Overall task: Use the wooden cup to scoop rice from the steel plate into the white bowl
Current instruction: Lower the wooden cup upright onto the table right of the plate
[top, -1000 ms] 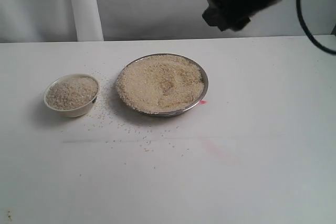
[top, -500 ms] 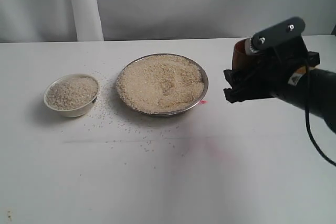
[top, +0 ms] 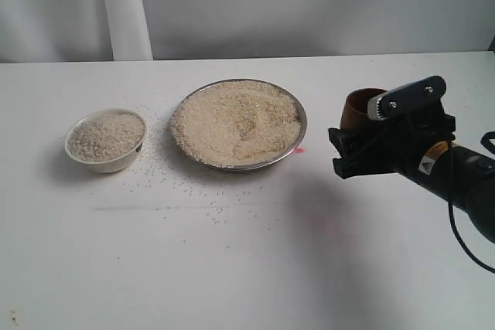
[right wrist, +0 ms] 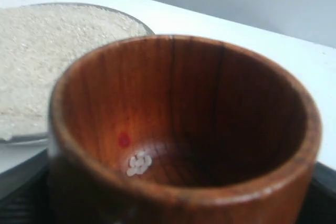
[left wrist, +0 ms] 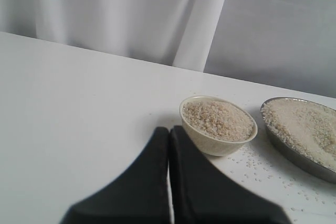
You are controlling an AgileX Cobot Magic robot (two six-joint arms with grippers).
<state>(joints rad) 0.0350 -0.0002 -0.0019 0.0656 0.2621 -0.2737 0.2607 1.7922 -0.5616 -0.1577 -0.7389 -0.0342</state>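
The steel plate [top: 302,123] sits mid-table with a broad heap of rice [top: 236,121]. Left of it stands the white bowl [top: 106,162], filled with rice [top: 106,135]. My right gripper [top: 359,135] hovers low to the right of the plate, shut on the wooden cup [top: 357,110]. In the right wrist view the cup [right wrist: 178,103] is nearly empty, with a few grains [right wrist: 139,164] at its bottom. My left gripper [left wrist: 169,132] is shut on nothing, near the bowl [left wrist: 210,142]; the exterior view does not show it.
Loose grains [top: 166,179] lie scattered on the white table between and in front of the bowl and plate. A small pink mark [top: 299,150] sits by the plate's right rim. A white post [top: 124,9] and curtain stand behind the table.
My right arm came down from high at the back to a spot right of the plate, carrying the cup. Over the last half second it sank slightly lower. The dishes stayed put.
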